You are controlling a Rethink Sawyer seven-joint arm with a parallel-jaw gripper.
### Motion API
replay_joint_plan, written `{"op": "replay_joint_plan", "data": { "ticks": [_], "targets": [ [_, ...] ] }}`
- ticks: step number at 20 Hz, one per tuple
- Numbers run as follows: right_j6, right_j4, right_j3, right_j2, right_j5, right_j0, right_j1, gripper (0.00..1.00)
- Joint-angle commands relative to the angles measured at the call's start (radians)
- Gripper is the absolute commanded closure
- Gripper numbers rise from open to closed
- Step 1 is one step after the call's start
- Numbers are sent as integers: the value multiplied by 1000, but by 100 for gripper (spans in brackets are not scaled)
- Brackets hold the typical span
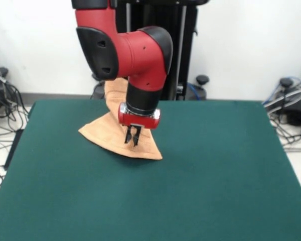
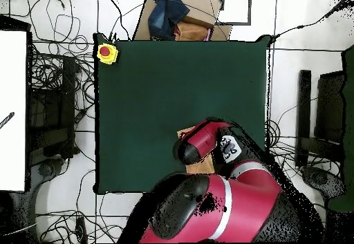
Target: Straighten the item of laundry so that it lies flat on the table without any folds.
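since the towel lies bunched, trailing off the bench far edge, the gripper hangs over it, fingers nearly closed, grasping the cloth.

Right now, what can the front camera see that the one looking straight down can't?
Only the front view shows the gripper, grasping the towel, and how the towel is bunched and drapes over the table's far edge. Only the overhead view shows a yellow box with a red button at a table corner and cardboard boxes beyond the table's edge; there the arm hides nearly all the towel. Both show the red arm, the green table and cables on the floor.
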Motion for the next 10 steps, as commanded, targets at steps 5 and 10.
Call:
{"op": "replay_joint_plan", "data": {
  "ticks": [5, 10],
  "targets": [
    [-54, 33, -129, 99, -37, 22, 2, 100],
    [-38, 20, -150, 93, -60, 32, 23, 100]
  ]
}}
